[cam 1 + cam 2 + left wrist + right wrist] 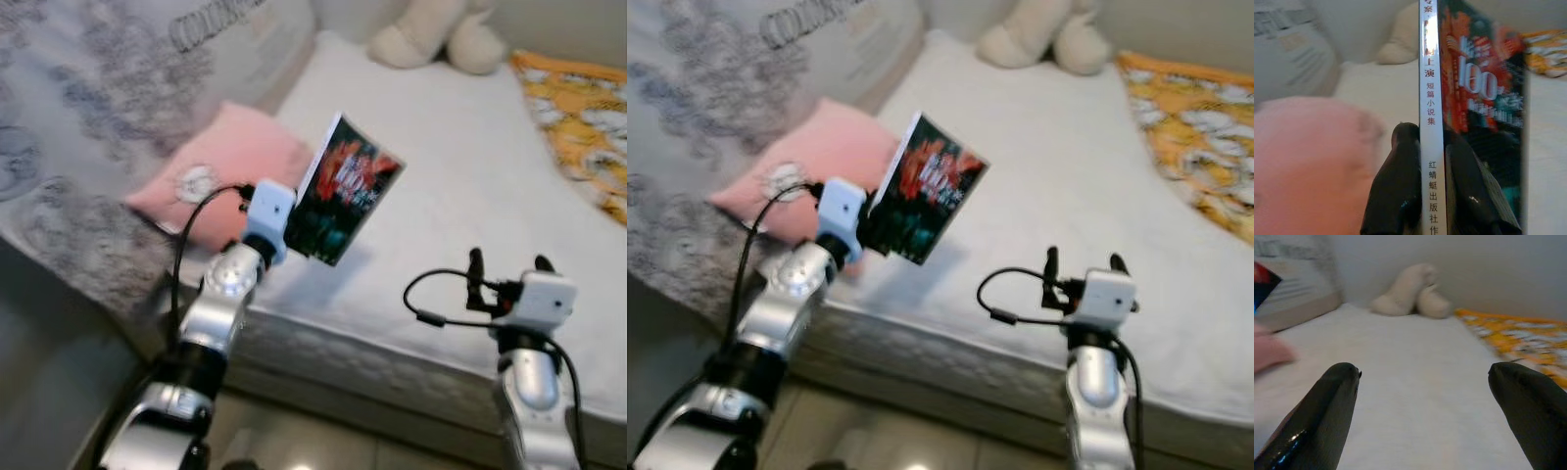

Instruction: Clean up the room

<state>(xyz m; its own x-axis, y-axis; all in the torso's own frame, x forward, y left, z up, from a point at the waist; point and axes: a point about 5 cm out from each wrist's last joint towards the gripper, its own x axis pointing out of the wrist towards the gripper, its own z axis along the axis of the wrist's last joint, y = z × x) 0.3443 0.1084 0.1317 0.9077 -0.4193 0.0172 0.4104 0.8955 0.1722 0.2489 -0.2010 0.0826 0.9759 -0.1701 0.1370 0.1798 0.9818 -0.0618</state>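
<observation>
You're facing a white bed point(460, 166) whose near edge runs below both grippers. Your left gripper point(1432, 147) pinches a book point(341, 191) by its spine, aloft beside the pink pillow point(230, 157). Your right gripper point(1425, 374) hovers, fingers spread, over bare sheet. A plush toy point(441, 34) lies far, an orange blanket point(578, 113) far right.

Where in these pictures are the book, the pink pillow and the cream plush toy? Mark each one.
book point(343, 191), left eye view, middle of its dark front cover.
pink pillow point(230, 162), left eye view, middle of its top face.
cream plush toy point(1405, 293), right wrist view, on its larger rounded part.
</observation>
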